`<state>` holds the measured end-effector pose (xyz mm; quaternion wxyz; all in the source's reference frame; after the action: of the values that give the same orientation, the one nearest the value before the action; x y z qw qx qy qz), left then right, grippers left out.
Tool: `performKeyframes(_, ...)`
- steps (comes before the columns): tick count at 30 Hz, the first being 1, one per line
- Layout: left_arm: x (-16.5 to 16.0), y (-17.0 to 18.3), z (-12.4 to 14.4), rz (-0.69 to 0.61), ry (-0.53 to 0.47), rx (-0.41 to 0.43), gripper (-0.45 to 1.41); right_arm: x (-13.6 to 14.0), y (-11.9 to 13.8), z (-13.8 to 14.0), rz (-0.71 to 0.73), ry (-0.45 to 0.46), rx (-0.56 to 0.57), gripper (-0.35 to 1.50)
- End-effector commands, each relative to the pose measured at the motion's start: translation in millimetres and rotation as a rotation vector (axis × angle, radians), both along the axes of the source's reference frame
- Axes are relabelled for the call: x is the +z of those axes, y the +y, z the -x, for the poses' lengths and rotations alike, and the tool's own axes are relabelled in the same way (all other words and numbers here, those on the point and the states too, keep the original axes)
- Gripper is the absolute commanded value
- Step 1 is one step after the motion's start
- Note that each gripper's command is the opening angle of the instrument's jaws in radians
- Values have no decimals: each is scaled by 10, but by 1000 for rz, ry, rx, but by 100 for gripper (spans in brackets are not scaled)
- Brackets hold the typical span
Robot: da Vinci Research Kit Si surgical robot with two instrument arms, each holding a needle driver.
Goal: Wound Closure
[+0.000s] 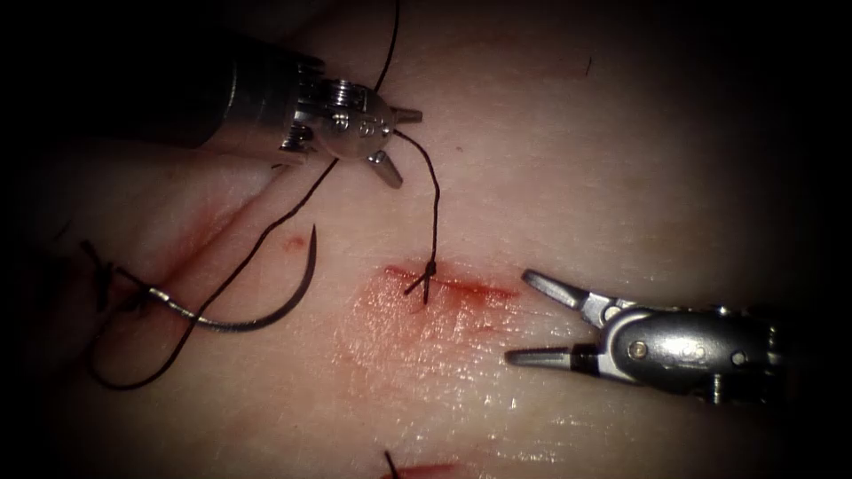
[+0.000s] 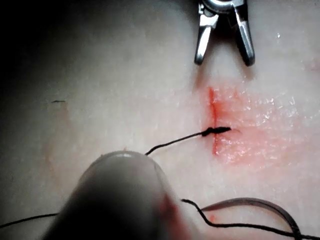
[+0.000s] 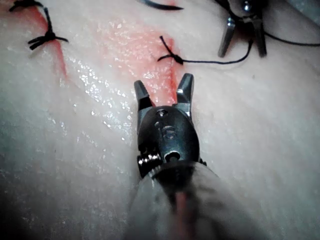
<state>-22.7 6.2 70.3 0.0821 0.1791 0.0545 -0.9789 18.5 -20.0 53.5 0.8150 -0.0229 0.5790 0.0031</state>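
A knot is sitting on the cut at the centre of the frame, so at least 1 stitch is looking tied, with its thread running up to the left tool in the upper left. That tool's jaws are standing spread, gripping nothing. The right tool, at the right, is also gaping and empty beside the cut. The needle is lying loose on the tissue at the left, not in it. The thread is not yet trimmed.
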Motion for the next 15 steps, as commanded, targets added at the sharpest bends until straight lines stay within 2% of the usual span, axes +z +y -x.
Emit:
performKeyframes(1, 4, 6, 6, -1, 0, -10, -42, 4, 2, -7, 2, 2, -1, 111)
performKeyframes(3, 2, 11, 6, -6, 0, -11, -45, 3, 4, -7, 0, 2, 0, 108)
performKeyframes(5, -4, 15, 7, -9, -6, -17, -45, 1, 9, -7, -46, 1, 17, 88)
performKeyframes(6, -4, 15, 7, -9, -6, -17, -45, 1, 9, -7, -46, 1, 17, 88)
performKeyframes(11, -21, 13, 8, 25, -67, -78, -45, 4, 21, -10, -284, -43, 77, 81)
performKeyframes(12, -29, 11, 9, 33, -80, -97, -45, 7, 24, -15, -374, -57, 107, 64)
performKeyframes(13, -29, 11, 9, 33, -80, -97, -45, 7, 24, -15, -374, -57, 107, 64)
performKeyframes(15, -40, 9, 11, 31, -90, -112, -45, 10, 25, -20, -462, -59, 146, 31)
